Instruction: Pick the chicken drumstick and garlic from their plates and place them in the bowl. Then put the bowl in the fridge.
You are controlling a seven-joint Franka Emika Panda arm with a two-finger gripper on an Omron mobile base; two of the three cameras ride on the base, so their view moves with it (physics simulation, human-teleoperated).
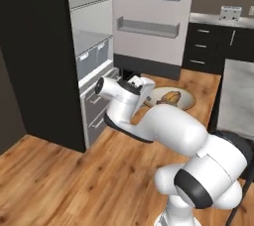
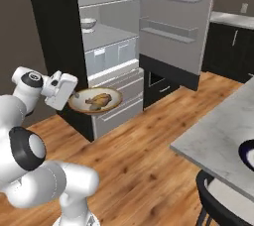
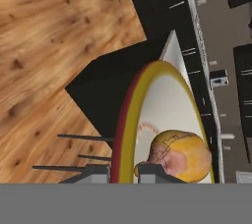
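The bowl (image 2: 112, 102) was pinched by its rim in the closed end effector (image 2: 74, 94), drumstick (image 2: 98, 100) just ahead; level carriage into the fridge (image 2: 106, 39) beyond was advised.

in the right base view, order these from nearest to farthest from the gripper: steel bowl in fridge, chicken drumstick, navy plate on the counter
1. chicken drumstick, in the bowl the gripper holds by its rim.
2. steel bowl, up on a fridge shelf.
3. navy plate, far right on the grey counter.
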